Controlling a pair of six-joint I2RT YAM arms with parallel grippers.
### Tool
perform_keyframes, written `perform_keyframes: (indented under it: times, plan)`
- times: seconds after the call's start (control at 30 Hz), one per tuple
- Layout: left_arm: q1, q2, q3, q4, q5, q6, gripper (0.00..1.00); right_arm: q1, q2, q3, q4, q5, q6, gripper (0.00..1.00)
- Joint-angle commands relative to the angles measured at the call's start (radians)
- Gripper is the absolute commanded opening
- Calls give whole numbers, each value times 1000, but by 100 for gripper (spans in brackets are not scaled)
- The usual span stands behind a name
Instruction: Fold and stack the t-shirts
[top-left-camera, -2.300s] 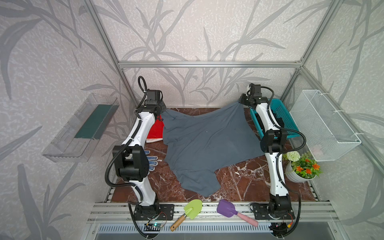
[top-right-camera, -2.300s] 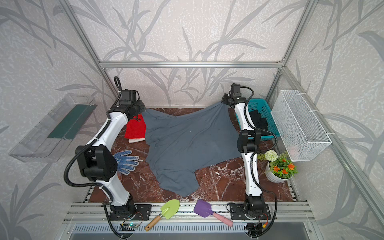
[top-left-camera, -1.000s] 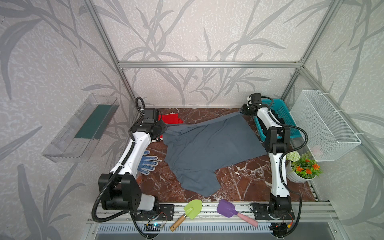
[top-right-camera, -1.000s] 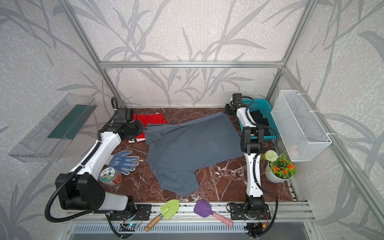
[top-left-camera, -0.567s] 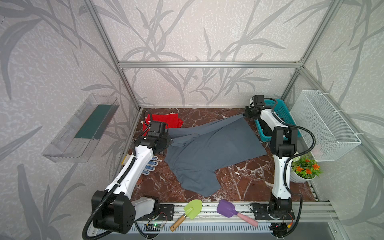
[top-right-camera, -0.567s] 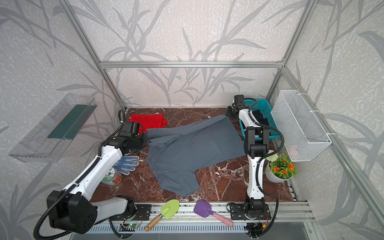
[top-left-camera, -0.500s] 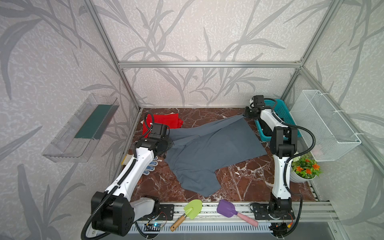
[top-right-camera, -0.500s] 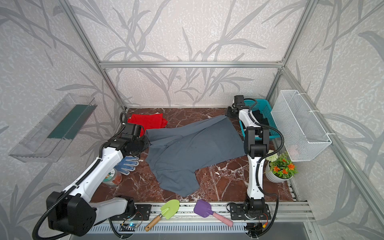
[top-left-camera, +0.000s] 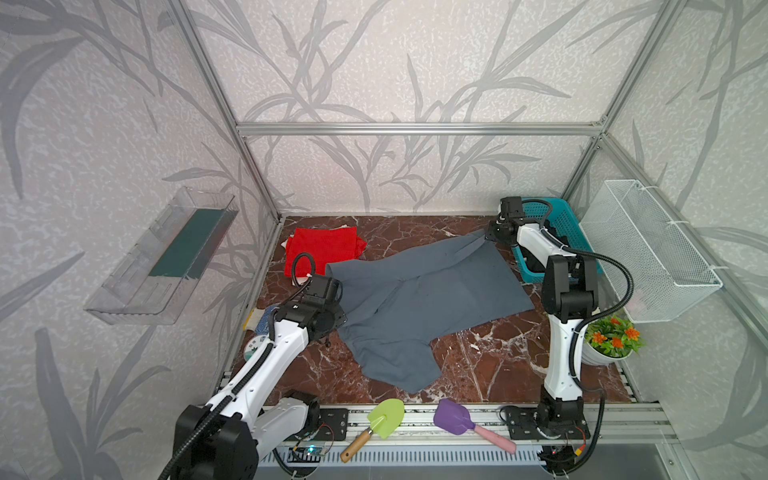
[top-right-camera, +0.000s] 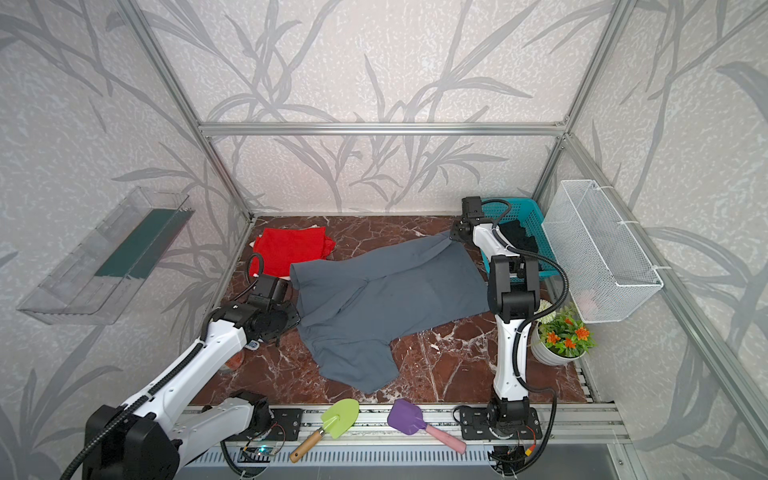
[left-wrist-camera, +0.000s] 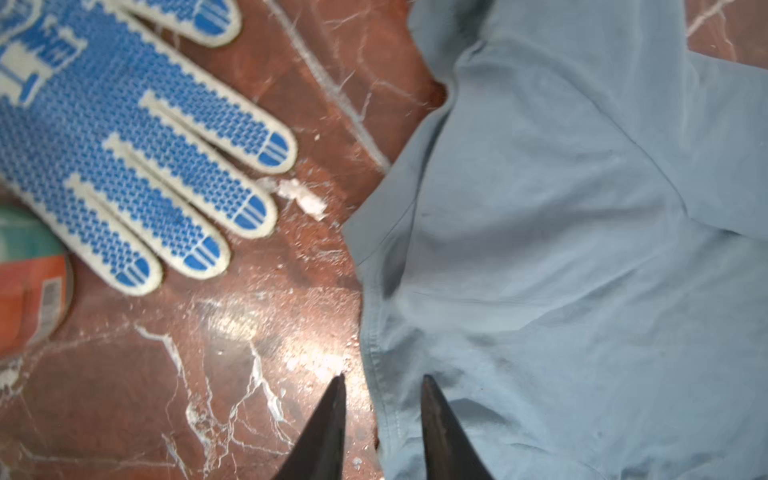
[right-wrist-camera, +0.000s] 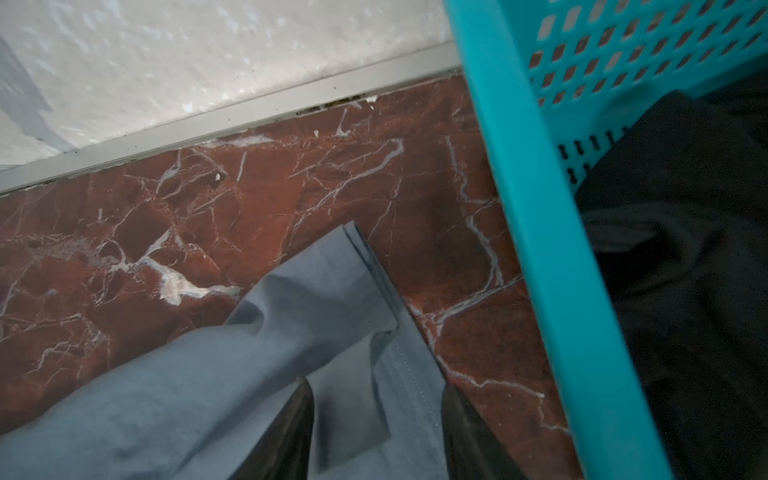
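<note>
In both top views the slate grey-blue t-shirt (top-left-camera: 419, 299) lies spread and rumpled across the middle of the marble table (top-left-camera: 478, 374). One end reaches toward the near edge, and a far corner is drawn out toward the teal basket (top-left-camera: 559, 210). The red t-shirt (top-left-camera: 322, 251) lies folded at the far left. Its near corner touches or sits just beside the grey one; I cannot tell which. The black t-shirt (top-right-camera: 519, 237) sits inside the basket. The left arm (top-left-camera: 282, 349) stretches low from its base, forward and inward, with its wrist bent down over the grey shirt's left edge. The right arm (top-left-camera: 563, 332) stands upright from its base, folds at the elbow and reaches toward the back. That puts the right gripper (top-left-camera: 487, 239) at the shirt's far corner, beside the basket.

In the left wrist view the left gripper (left-wrist-camera: 383, 377) points down with its two dark tips parted. The shirt's hem runs between them, one tip over bare marble and one over cloth, and nothing is pinched. A blue-and-white dotted glove (left-wrist-camera: 137, 166) lies flat on the marble near the hem, apart from it, with a round tin (left-wrist-camera: 29, 286) at its edge.

In the right wrist view the right gripper's tips stand wide apart over the shirt's stitched corner, and the cloth lies loose between them, unclamped. The basket's wall is just beside it, with the black shirt bunched inside.
</note>
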Motion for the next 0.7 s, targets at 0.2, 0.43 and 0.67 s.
perform_keyframes:
  times: [0.2,0.43,0.67]
  plan:
    - [-3,52,40,138,-34,118,35,237,-247,-141,59,121,-114,52]
    - [2,420,233,207,48,177,34,472,-387,-536,283,-113,-61,41]
    - [21,625,269,269,57,157,32,648,-363,-650,379,-212,-7,35]
